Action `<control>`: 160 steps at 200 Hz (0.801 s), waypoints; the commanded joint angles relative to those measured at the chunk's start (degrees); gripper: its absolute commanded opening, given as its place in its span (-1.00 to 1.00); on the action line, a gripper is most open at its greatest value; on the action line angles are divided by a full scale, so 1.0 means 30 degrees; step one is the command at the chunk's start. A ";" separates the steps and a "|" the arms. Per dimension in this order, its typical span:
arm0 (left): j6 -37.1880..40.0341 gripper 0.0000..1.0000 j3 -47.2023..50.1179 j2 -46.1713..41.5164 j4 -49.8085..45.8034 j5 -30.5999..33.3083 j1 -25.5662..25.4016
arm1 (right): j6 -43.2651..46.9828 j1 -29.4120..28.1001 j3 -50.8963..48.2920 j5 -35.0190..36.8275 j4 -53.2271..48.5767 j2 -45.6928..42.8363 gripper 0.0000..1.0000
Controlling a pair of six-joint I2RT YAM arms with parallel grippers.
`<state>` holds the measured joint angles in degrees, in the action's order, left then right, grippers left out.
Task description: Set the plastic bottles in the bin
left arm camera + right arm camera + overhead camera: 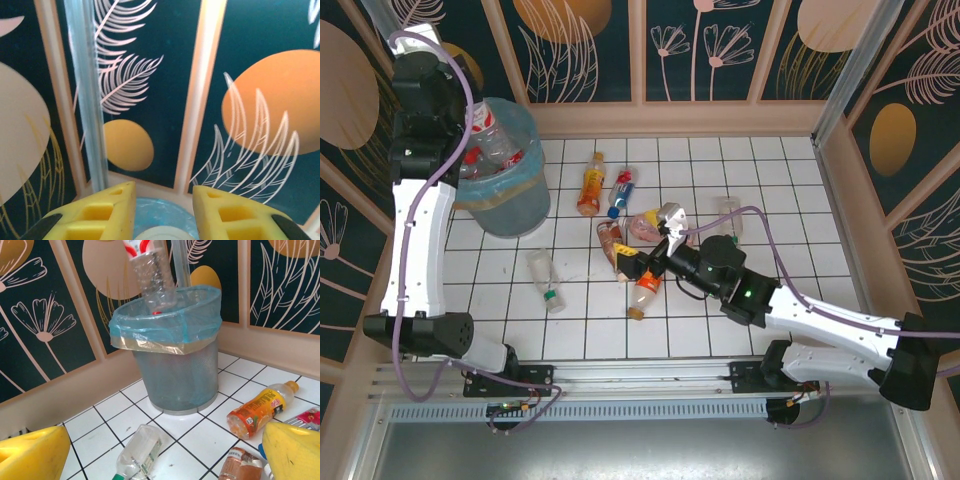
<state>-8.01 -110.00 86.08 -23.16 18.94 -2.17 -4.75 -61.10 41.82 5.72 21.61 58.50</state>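
Left gripper (163,200) hangs above the bin (175,375) over a clear bottle (155,280), grip unclear. Right gripper (165,447) stands wide open, right of the bin.

No word or number can be read anywhere. The orange-label bottle (255,415) lying on the tabletop near the bin (175,370) carries small print, too blurred to make out. The red-label bottle (150,270) above the bin shows only coloured shapes, no clear letters.
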 commanded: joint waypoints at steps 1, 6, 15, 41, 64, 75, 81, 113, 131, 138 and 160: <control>-0.0521 -1.00 0.0793 -0.0388 0.1552 -0.0201 0.0630 | 0.0358 -0.0141 -0.0252 0.0778 0.0130 -0.0617 0.98; -0.0652 -1.00 0.1221 -0.0422 0.1720 -0.0140 0.0784 | 0.0354 -0.0141 -0.0301 0.0747 0.0173 -0.0609 0.98; -0.0986 -1.00 0.1926 -0.0471 0.2082 -0.0253 0.1120 | 0.0325 -0.0135 -0.0308 0.0704 0.0304 -0.0549 0.98; -0.2238 -1.00 0.3821 -0.0511 0.2822 -0.1772 0.1939 | 0.0426 -0.0169 -0.0205 0.0565 0.0518 -0.0233 0.98; -0.2469 -1.00 0.5223 -0.0354 0.3290 -0.2912 0.1959 | 0.0501 -0.0174 -0.0052 0.0471 0.0533 0.0148 0.98; -0.2482 -1.00 0.5665 -0.0172 0.3268 -0.3536 0.1955 | 0.0501 -0.0170 0.0026 0.0438 0.0533 0.0355 0.98; -0.2469 -1.00 0.5900 -0.0081 0.3265 -0.3735 0.1955 | 0.0479 -0.0198 0.0033 0.0401 0.0556 0.0413 0.98; -0.2248 -1.00 0.7899 0.0178 0.3663 -0.4060 0.1970 | 0.0327 -0.0287 -0.0018 0.0402 0.0722 0.0929 0.98; -0.2091 -1.00 0.9224 0.0221 0.4127 -0.4153 0.1955 | 0.0212 -0.0302 0.0011 0.0606 0.0767 0.1201 0.98; -0.2036 -1.00 0.9654 0.0287 0.4270 -0.4088 0.1941 | 0.0179 -0.0345 0.0048 0.0622 0.0712 0.1276 0.98; -0.1645 -1.00 1.0132 0.0780 0.4289 -0.4281 0.1955 | 0.0250 -0.0375 0.0053 0.0642 0.0678 0.1466 0.98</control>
<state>-13.74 -81.34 86.67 -11.97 8.43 3.77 -4.38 -61.65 41.67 6.26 21.65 62.28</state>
